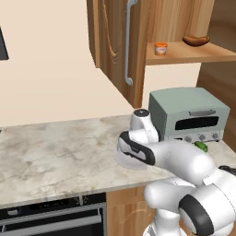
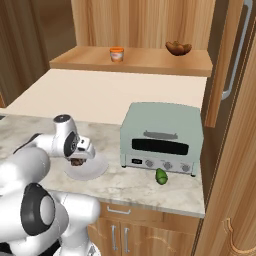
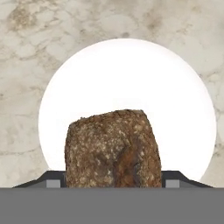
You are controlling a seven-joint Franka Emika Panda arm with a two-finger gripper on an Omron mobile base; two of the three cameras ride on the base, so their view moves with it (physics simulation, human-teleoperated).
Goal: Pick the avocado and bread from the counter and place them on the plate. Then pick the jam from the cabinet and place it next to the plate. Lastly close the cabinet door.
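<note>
The claw (image 2: 77, 161) was clamped on the bread (image 3: 113, 148), hanging over the plate (image 3: 131, 74) at centre frame; placing the bread seemed in hand, so the next move called for lowering and letting go; the right base view showed the avocado (image 2: 161, 176) on the table (image 2: 150, 192) below the toaster oven (image 2: 162, 135), absent from the hand view.

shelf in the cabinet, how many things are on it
2: the jam toward the left in the right base view, and an orange-brown sausage-shaped thing to its right. More may be hidden.

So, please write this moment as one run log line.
gripper: shut on bread | over plate | avocado: on counter
</note>
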